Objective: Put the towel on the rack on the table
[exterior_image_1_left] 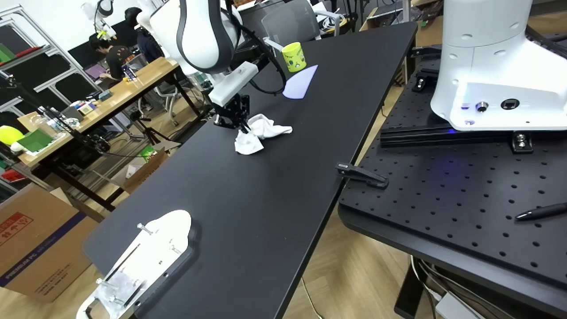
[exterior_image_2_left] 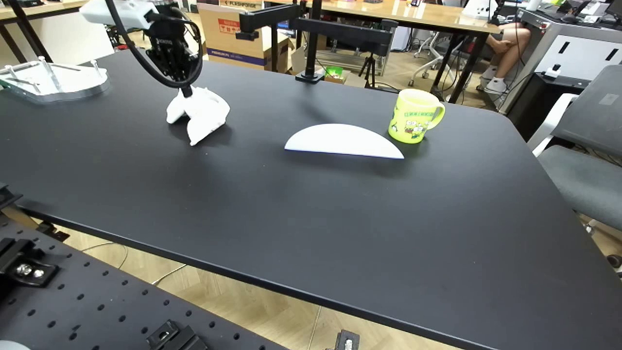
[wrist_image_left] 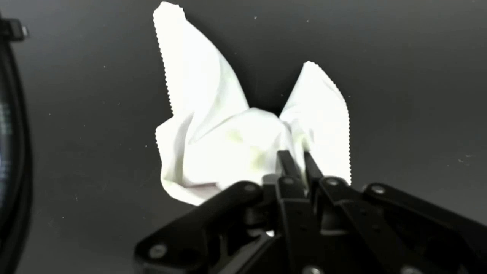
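Carton (exterior_image_1_left: 42,248): stands beyond the far edge of the counter (exterior_image_1_left: 230,212), outside the corner bearing the rack (exterior_image_1_left: 148,252); bears a dark blue band in both exterior views; carries a red label with print too small to read.
Upper box (exterior_image_2_left: 233,6): shows directly above the carton in an exterior view; reads "FLASHFORGE".
Mug (exterior_image_2_left: 408,119): stands upright near the far edge, toward the opposite end from the rack; bears green lettering over cartoon figures, legible only in part.
Claw (wrist_image_left: 298,156): points down over the counter, closer to the far edge than to the near edge; drawn nearly together, down to a slim gap between the fingers (wrist_image_left: 286,163); clenched on a fold of the towel (wrist_image_left: 228,152), with white cloth visible between both tips in the wrist view.
Towel: lies crumpled between the rack and the pale half-disc (exterior_image_2_left: 340,140), nearer the far edge; well apart from the rack; splits into two flaps, with a zigzag hem and faint yellow-green marks; cannot be judged for lift beneath the claw.
Rack: rests at the far corner, along the end edge; carries upright pegs on a white top.
Half-disc: sits just beside the mug, straight side toward the near edge.
Clip (exterior_image_1_left: 361,175): spans the near edge in an exterior view, reaching over the perforated plate (exterior_image_1_left: 465,199).
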{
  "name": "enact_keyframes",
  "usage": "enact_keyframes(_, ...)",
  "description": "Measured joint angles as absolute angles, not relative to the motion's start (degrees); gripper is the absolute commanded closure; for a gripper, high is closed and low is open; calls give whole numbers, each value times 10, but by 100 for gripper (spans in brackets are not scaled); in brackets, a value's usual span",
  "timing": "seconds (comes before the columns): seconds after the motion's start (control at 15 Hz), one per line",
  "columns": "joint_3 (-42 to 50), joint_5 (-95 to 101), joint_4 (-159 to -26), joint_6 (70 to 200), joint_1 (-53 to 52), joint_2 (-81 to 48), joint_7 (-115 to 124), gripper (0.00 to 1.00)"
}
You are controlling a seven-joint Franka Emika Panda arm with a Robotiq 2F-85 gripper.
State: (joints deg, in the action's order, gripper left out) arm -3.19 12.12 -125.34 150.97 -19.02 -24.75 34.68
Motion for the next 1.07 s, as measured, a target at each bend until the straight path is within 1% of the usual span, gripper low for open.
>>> enact_keyframes(0.27,-39,105,-1253,1477,-196,-210,337,99)
enact_keyframes(0.67,-50,106,-1251,1352,-201,-88,338,99)
enact_keyframes(1.07,-65,116,-1250,1261,-160,36,340,99)
